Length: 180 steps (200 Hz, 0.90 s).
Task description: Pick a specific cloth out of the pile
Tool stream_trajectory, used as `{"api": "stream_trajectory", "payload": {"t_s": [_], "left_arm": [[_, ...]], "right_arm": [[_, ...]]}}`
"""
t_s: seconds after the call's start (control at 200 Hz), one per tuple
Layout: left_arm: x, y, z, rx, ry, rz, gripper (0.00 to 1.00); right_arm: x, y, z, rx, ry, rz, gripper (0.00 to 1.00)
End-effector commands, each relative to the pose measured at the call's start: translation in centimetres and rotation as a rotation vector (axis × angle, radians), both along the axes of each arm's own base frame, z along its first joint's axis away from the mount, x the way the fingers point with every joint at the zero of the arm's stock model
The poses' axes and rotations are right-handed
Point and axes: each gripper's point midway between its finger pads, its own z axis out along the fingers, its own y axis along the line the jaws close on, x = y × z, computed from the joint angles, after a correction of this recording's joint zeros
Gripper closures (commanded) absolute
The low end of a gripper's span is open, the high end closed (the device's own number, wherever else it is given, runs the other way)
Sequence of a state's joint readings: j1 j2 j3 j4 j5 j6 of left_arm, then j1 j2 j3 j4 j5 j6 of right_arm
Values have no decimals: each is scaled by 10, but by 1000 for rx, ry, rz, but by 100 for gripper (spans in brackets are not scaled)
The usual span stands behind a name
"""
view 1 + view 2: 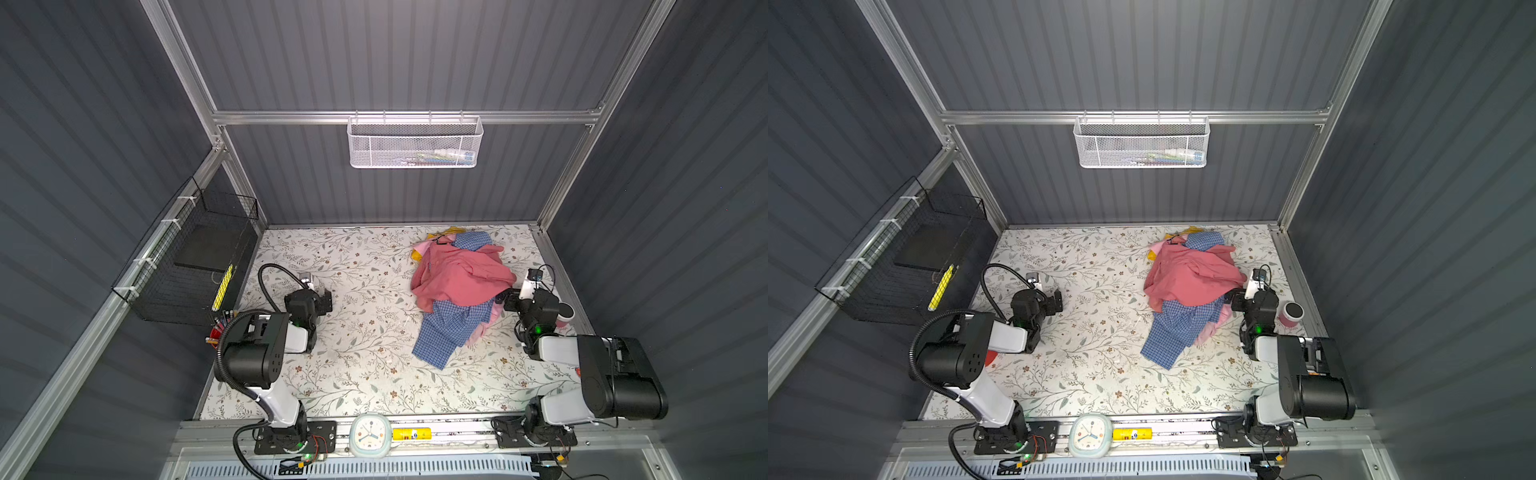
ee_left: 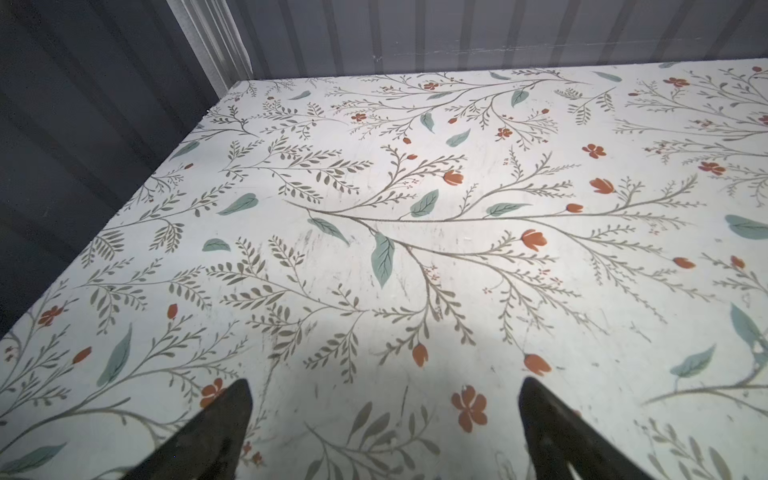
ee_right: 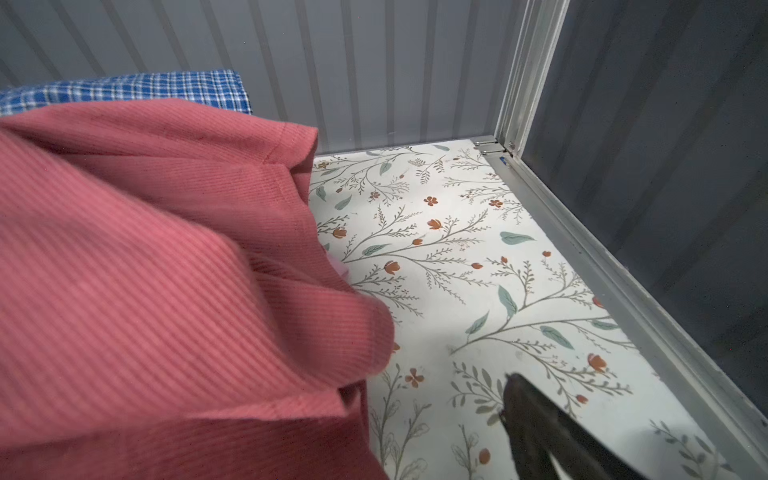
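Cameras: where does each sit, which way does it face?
Top views: high over front edge, looking down on table; both arms, left gripper, right gripper.
Left wrist: on left arm, facing table and back-left corner; both fingers.
Right wrist: on right arm, facing back-right corner; one finger, pile edge.
Shared: top views and right wrist see the pile.
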State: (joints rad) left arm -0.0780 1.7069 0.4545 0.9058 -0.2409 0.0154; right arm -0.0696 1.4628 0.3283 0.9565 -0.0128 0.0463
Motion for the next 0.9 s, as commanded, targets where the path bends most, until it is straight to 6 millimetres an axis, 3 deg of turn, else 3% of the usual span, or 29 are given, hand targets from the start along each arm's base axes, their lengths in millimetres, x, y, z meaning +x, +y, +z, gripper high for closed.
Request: {"api": "stream_trajectory", "payload": {"t_s": [0.0,0.731,0.896], "left_arm": [[5,-3,3,-10,-15,-11,0],[5,-3,3,-10,-13,-10,0],[10,0,27,-14,4,14,0]], "right_arm": [[1,0,4,12,-15,1,1],[0,0,5,14,-21,1,1],[-1,-12,14,62,-9,-36,1]]}}
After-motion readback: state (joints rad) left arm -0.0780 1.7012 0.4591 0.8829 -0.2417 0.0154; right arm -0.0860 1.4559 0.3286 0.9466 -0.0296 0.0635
